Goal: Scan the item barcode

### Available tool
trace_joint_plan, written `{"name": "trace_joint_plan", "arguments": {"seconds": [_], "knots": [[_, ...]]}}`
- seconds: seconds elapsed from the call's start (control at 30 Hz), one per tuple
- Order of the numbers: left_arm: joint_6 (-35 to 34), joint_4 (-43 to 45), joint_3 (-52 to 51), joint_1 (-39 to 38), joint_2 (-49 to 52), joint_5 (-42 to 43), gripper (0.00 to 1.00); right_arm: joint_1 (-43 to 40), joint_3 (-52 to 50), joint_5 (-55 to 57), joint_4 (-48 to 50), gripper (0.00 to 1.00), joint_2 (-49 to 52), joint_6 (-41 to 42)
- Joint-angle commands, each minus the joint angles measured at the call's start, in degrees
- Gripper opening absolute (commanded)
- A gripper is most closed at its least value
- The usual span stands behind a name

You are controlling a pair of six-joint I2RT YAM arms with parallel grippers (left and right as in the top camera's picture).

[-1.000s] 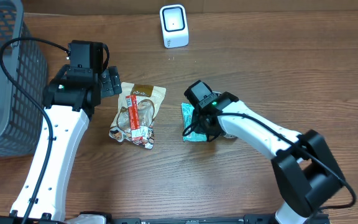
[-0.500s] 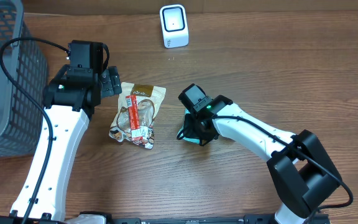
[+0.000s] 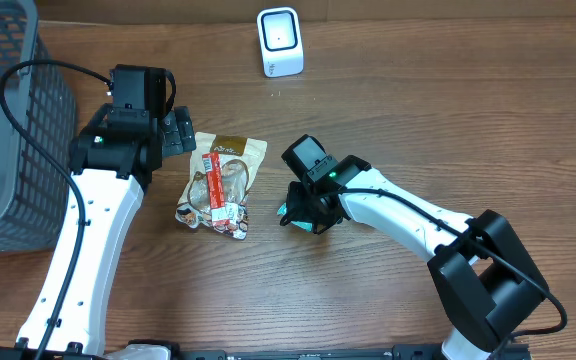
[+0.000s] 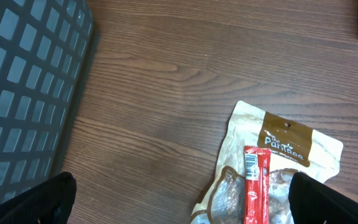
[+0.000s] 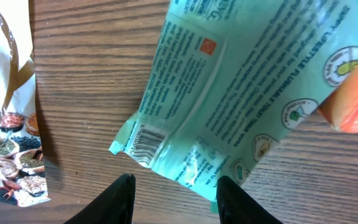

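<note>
Teal packet (image 5: 229,93) edge lies inside parted right gripper (image 5: 175,182).

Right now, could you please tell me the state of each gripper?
Left gripper: open, holding nothing.
Right gripper: open above the teal packet, not gripping it.

- The left arm (image 3: 78,250) is a long, smooth white link with black housings at its joints.
- A thin black cable (image 3: 4,92) loops out from its upper housing and runs along the white shell.
- A boxy black camera block (image 3: 140,88) caps its wrist.
- The left gripper (image 4: 185,196) has matte black fingers (image 4: 39,199) with broad, rounded tips.
- The right arm (image 3: 408,212) has the same white shell and chunky black joints.
- A small green light (image 3: 335,172) glows on its black wrist housing.
- The right gripper (image 5: 176,193) has glossy black fingers (image 5: 114,202) that taper.
</note>
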Motion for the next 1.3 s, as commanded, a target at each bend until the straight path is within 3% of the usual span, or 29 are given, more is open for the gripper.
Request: {"name": "trace_joint_plan", "arguments": {"seconds": [0.0, 0.23, 0.57, 0.9, 1.27], "knots": [[-0.1, 0.1, 1.0, 0.0, -0.3, -0.9, 1.00, 0.1, -0.2, 4.4, 0.2, 0.48, 0.1, 0.0], [-0.1, 0.1, 1.0, 0.0, -0.3, -0.9, 1.00, -0.1, 0.5, 6.1, 0.4, 0.53, -0.1, -1.5], [-0.1, 0.1, 1.0, 0.0, -0.3, -0.9, 1.00, -5.6, 7.5, 6.1, -9.0, 0.57, -0.2, -1.9], [-0.1, 0.1, 1.0, 0.0, -0.3, -0.9, 1.00, -4.7, 0.4, 2.9, 2.6, 0.56, 0.2, -1.9], [-0.1, 0.1, 1.0, 0.0, -0.3, -0.9, 1.00, -3.7, -0.1, 2.9, 3.9, 0.56, 1.0, -1.7]]}}
